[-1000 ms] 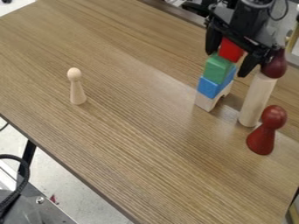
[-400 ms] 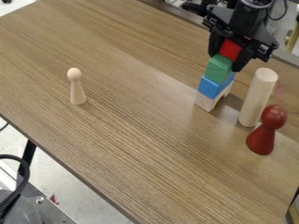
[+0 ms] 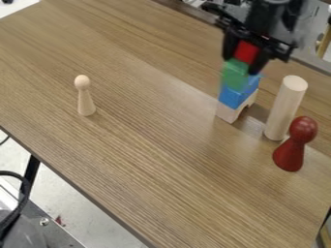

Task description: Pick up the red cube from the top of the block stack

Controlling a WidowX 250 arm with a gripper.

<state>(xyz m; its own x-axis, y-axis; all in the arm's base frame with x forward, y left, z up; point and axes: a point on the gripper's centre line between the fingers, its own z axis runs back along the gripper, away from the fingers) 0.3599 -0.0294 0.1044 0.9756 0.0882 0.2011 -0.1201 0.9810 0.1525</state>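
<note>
One black pincer (image 3: 240, 66) grips a red block (image 3: 246, 51).

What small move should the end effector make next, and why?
Probably a slight lift straight up, no sideways drift: the end effector has the red block between its fingers, close above the green block and blue block, a narrow stack that sideways contact could topple.

Desk (image 3: 148, 162): wood-grained top, ran slantwise | 10 o'clock: pale peg figure (image 3: 85, 102) stood upright, well apart | between 2 and 3: pale arched block (image 3: 226, 113) rested | near 3: pale cylinder (image 3: 283, 112) stood on end | between 3 and 4: dark red peg figure (image 3: 292, 152) stood upright beside it
</note>
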